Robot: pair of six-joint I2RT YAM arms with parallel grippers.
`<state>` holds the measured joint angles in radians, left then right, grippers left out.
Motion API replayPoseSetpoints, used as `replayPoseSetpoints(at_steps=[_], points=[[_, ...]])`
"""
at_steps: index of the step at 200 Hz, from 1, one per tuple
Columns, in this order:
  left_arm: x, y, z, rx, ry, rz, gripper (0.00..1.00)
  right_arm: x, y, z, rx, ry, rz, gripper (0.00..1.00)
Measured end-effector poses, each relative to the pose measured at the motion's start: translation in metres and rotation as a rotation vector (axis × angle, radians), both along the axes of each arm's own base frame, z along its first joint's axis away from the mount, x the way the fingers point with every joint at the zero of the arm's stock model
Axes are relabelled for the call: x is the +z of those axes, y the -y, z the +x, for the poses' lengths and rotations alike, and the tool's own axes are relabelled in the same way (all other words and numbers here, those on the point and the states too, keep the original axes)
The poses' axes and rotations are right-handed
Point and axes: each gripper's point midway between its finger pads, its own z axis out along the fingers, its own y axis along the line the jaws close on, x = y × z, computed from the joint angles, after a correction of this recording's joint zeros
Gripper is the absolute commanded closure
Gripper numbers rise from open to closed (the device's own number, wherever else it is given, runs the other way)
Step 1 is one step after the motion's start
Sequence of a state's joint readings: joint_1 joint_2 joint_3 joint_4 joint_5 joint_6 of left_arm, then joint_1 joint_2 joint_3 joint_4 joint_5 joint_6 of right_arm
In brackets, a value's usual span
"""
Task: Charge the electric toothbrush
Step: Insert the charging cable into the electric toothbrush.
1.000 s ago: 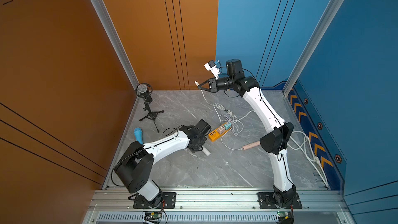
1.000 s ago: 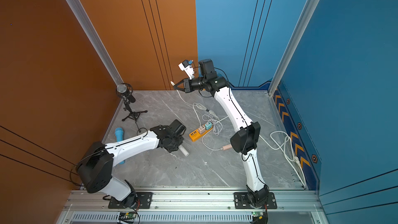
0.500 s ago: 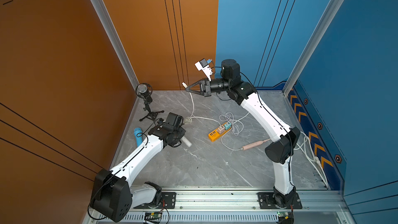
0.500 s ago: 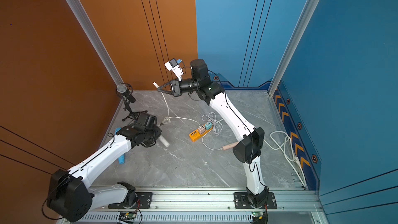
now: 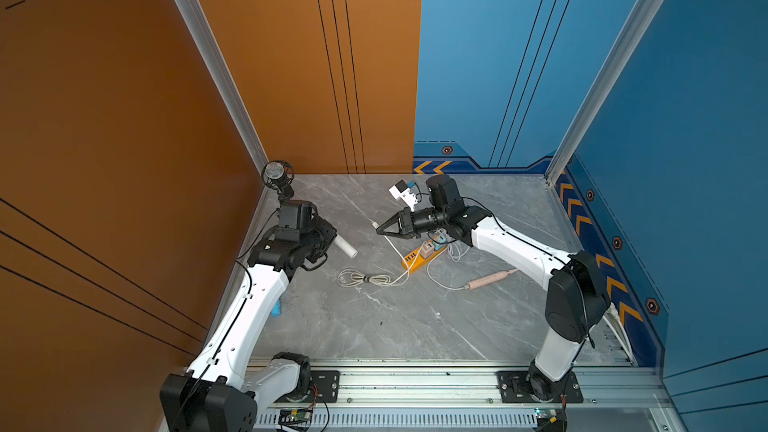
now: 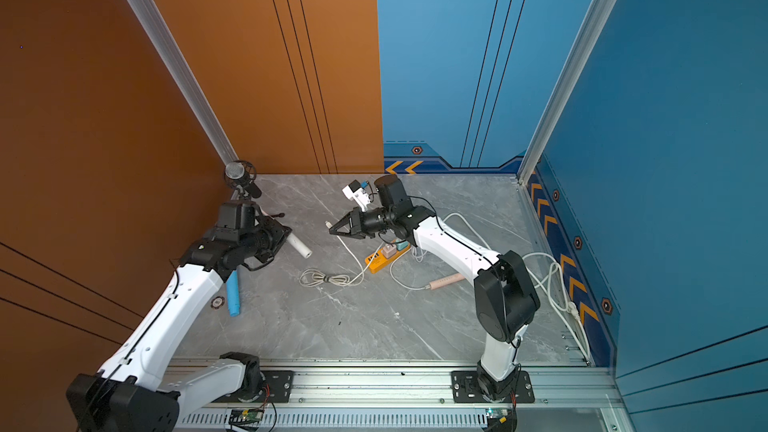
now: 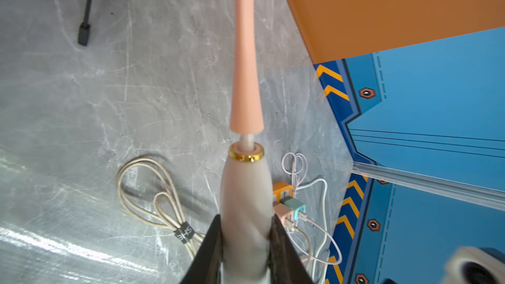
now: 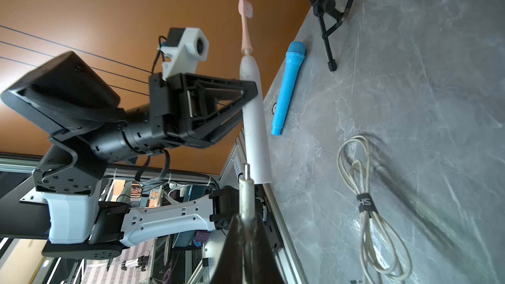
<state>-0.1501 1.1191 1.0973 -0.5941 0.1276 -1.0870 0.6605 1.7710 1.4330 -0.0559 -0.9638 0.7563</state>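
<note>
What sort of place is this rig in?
Probably a robot test cell, not a home: left arm and right arm bolted to an aluminium rail, orange panel wall, blue panel wall, microphone.

Both aloft, apart, tips facing: left end effector (image 7: 246, 224) clamped; right end effector (image 5: 379, 230) pinched shut.

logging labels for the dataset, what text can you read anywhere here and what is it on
"SHE": black strap round the coiled cable, left wrist view; more letters may be hidden.
"SH": same strap, right wrist view.
Marks on the orange power strip: too small to read.
Nothing else legible.
</note>
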Motion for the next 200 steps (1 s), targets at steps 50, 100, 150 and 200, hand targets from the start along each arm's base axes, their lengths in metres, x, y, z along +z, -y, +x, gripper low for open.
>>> replayPoseSetpoints(at_steps=[50, 100, 150, 200], points=[[0.051, 0.015, 0.022, -0.043, 0.152, -0.073, 1.00, 0.011, -0.014, -0.041, 0.046, -0.002, 0.097, 1.00], [0.069, 0.032, 0.043, -0.088, 0.224, -0.121, 1.00, 0.038, -0.010, -0.052, 0.022, 0.056, 0.192, 1.00], [0.102, 0.044, 0.055, -0.130, 0.371, -0.194, 1.00, 0.049, -0.001, -0.035, -0.048, 0.044, 0.278, 1.00], [0.105, 0.054, 0.059, -0.168, 0.437, -0.274, 1.00, 0.066, 0.008, -0.005, -0.118, -0.016, 0.439, 1.00]])
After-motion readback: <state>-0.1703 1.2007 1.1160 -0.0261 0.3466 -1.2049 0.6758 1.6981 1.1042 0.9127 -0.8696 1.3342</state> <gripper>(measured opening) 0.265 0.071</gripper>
